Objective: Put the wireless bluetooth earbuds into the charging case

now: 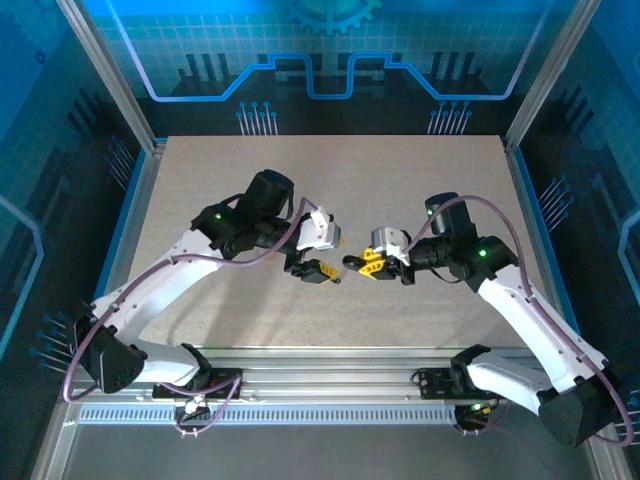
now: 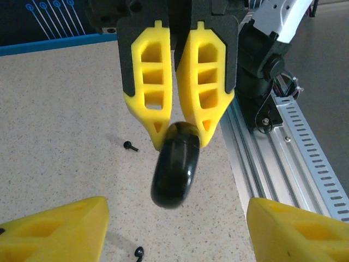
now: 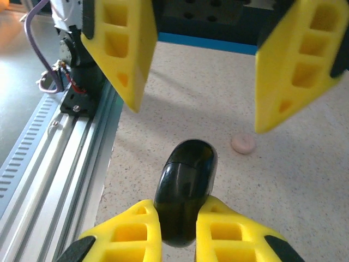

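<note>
My right gripper (image 3: 179, 212) is shut on a glossy black charging case (image 3: 185, 183), held closed and edge-up above the table. In the left wrist view that case (image 2: 175, 164) hangs from the right gripper's yellow fingers (image 2: 207, 82). My left gripper (image 2: 177, 234) faces it, open, its fingers wide on either side just short of the case. From above, the left gripper (image 1: 325, 272) and right gripper (image 1: 362, 263) meet tip to tip at mid-table. Two black earbuds lie on the table, one (image 2: 130, 146) beyond the case and one (image 2: 139, 252) close beneath my left gripper.
A small pale pink round case (image 3: 242, 143) lies on the speckled table (image 1: 300, 180) past the black case. The aluminium rail (image 2: 294, 153) with the arm bases runs along the near edge. Blue-lit walls enclose the table.
</note>
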Controlling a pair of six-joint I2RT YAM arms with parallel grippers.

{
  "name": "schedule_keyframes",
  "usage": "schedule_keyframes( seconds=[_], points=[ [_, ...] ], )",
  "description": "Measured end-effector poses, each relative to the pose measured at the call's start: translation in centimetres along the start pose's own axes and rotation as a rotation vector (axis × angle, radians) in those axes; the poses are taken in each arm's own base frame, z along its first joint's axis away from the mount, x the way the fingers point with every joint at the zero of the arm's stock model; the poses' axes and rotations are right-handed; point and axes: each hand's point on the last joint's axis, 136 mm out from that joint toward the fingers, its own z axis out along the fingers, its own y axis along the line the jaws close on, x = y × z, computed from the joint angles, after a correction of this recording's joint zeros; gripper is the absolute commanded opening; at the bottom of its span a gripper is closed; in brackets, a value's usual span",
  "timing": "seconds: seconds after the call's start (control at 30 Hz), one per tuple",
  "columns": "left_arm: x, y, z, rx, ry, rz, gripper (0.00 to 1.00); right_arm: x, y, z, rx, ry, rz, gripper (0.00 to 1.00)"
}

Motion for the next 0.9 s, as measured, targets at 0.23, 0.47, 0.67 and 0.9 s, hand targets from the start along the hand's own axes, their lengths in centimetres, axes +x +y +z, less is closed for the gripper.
schedule_keyframes(
  seconds=[0.23,0.47,0.67,0.9],
  points=[
    [0.5,-1.1,0.9,0.03,0.042,0.059,0.59,-0.7,0.3,0.3,-0.055,-0.017,-0.056,0.13],
    [0.5,-1.4,1.2,0.032,0.055,0.095,0.45,-1.2,0.6,0.6,-0.09,-0.031,-0.079,0.13],
    [0.6,-1.3,1.2,0.025,0.062,0.109,0.33,-1.4,0.5,0.9,-0.106,-0.031,-0.087,0.12],
    [0.7,-1.0,1.2,0.013,0.068,0.111,0.22,-1.3,0.5,1.0,-0.11,-0.024,-0.082,0.27]
  ],
)
